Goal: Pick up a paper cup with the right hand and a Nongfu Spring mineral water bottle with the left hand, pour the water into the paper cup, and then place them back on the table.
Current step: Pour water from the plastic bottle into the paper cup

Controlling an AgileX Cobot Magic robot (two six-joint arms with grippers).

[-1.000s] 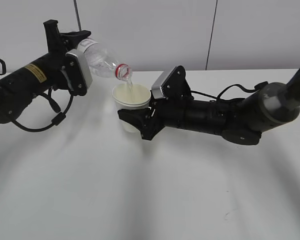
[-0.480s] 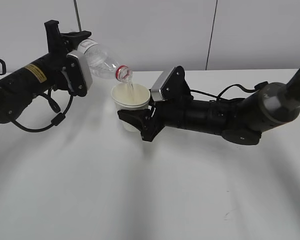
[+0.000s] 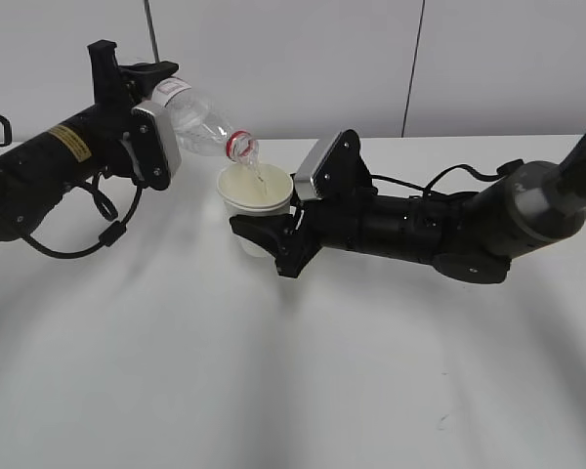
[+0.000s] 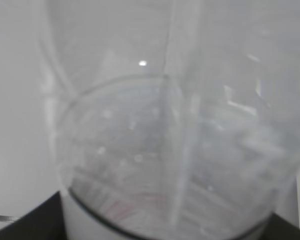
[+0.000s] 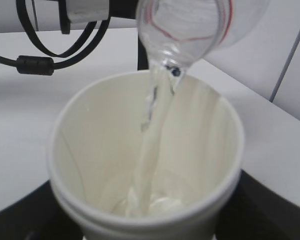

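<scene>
My left gripper [image 3: 146, 93] is shut on the clear Nongfu Spring bottle [image 3: 200, 122], tilted with its red-ringed mouth [image 3: 240, 145] down over the paper cup [image 3: 257, 191]. My right gripper [image 3: 264, 234] is shut on the cream-white cup and holds it upright just above the white table [image 3: 273, 371]. A thin stream of water [image 5: 152, 150] runs from the bottle mouth [image 5: 185, 30] into the cup [image 5: 90, 150] and splashes at the bottom. The left wrist view is filled by the blurred bottle body [image 4: 180, 150]; the fingers there are hidden apart from dark corners.
Looped black cables [image 3: 98, 230] hang under the left arm. A grey-silver block [image 3: 313, 166] sits on the right wrist. A small dark scratch mark [image 3: 441, 418] lies on the table at the front right. White wall panels stand behind.
The bottle has tipped slightly more, its mouth a little lower over the cup. Water keeps streaming in. Both arms hold nearly still.
</scene>
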